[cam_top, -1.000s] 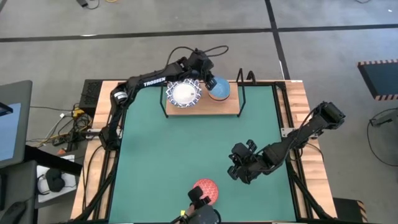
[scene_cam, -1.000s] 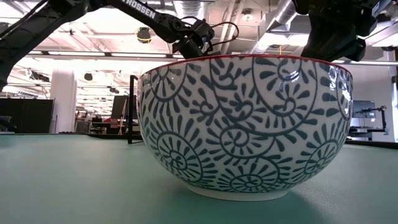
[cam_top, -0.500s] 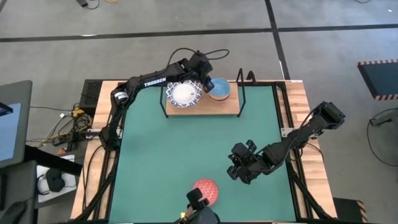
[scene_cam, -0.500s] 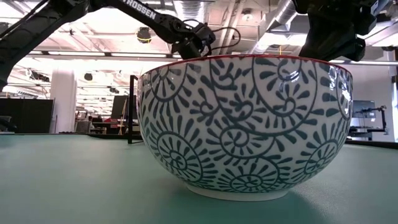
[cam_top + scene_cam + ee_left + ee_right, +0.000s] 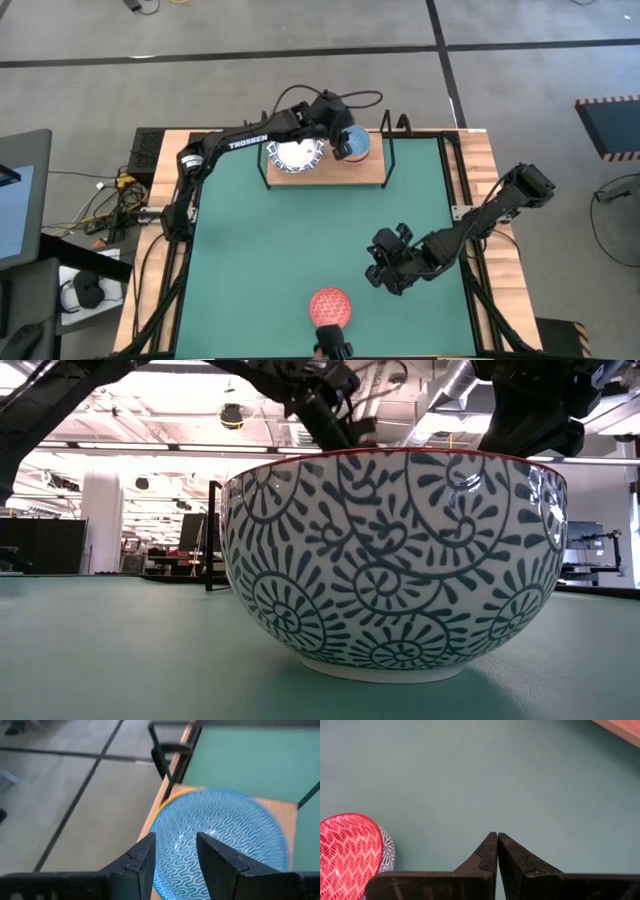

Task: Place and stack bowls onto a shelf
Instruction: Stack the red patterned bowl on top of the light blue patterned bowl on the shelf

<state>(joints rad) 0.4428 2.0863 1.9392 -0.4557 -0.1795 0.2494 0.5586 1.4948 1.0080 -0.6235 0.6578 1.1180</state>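
Observation:
The shelf's wooden board (image 5: 372, 172) stands at the table's far edge. On it sit a stack of white, blue-rimmed bowls (image 5: 295, 153) and a light blue bowl (image 5: 356, 144). In the left wrist view the light blue bowl (image 5: 225, 835) nests in a yellow-orange bowl (image 5: 176, 798). My left gripper (image 5: 338, 137) (image 5: 175, 852) hovers open over the light blue bowl's left side. A red bowl (image 5: 331, 306) (image 5: 345, 851) with a grey-blue patterned outside (image 5: 395, 560) stands on the mat near the near edge. My right gripper (image 5: 383, 268) (image 5: 497, 842) is shut above the mat, to the right of it.
Black wire posts (image 5: 388, 131) (image 5: 161, 755) rise at the shelf's right end, close to my left gripper. The green mat (image 5: 290, 240) lies open between shelf and red bowl. Wooden table borders (image 5: 480, 180) flank the mat.
My left gripper has moved from the right side of the white bowl stack slightly toward the table's near edge, and now stands over the light blue bowl. The bowls and my right arm have stayed where they were.

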